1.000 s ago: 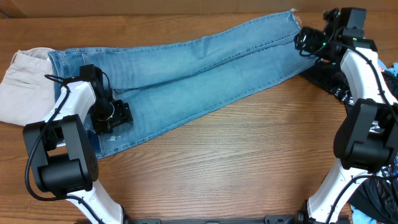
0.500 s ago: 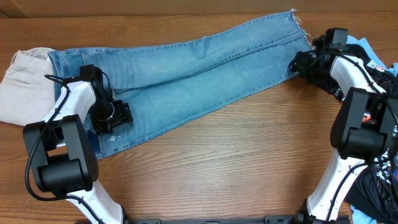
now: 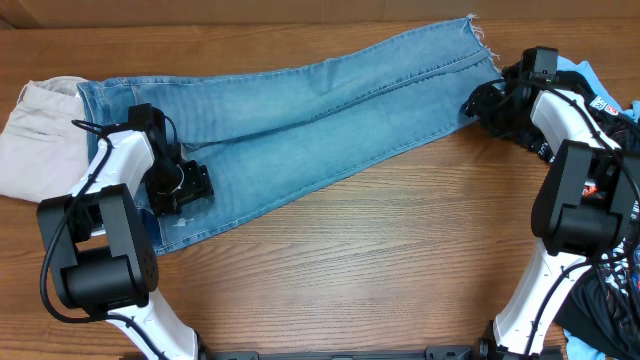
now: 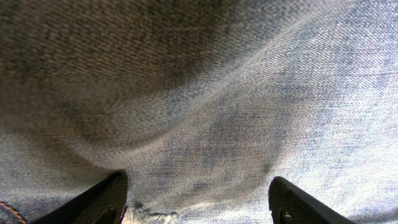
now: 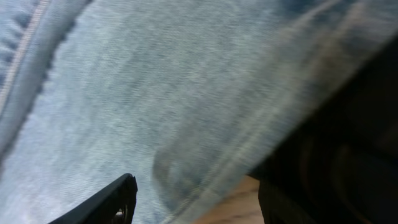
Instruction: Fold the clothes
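A: Where are the jeans (image 3: 320, 120) placed?
B: They are laid flat on the wooden table (image 3: 380, 270). The long axis is run diagonally, with the waist at the left beside the beige trousers (image 3: 35, 140) and the frayed hems (image 3: 476, 32) at the upper right.
A: Which arm is nearer the hems?
B: The right gripper (image 3: 476, 100) is set at the hem end, over the lower leg's edge. The left gripper (image 3: 188, 186) is parked on the thigh part near the waist, well apart from the hems.
A: Fingers?
B: The left fingers (image 4: 93, 202) are spread wide. Denim is seen below them with a low ridge, and nothing is pinched. The right finger (image 5: 112, 199) is held apart from a dark mass opposite, with the denim edge in the gap and wood beneath. No firm pinch can be confirmed.
A: Coming move?
B: It is judged that the lower leg is to be drawn down and away from the upper leg.
A: Material?
B: Soft light-blue denim, finely woven, with stitched seams. Sag is expected once it is lifted.
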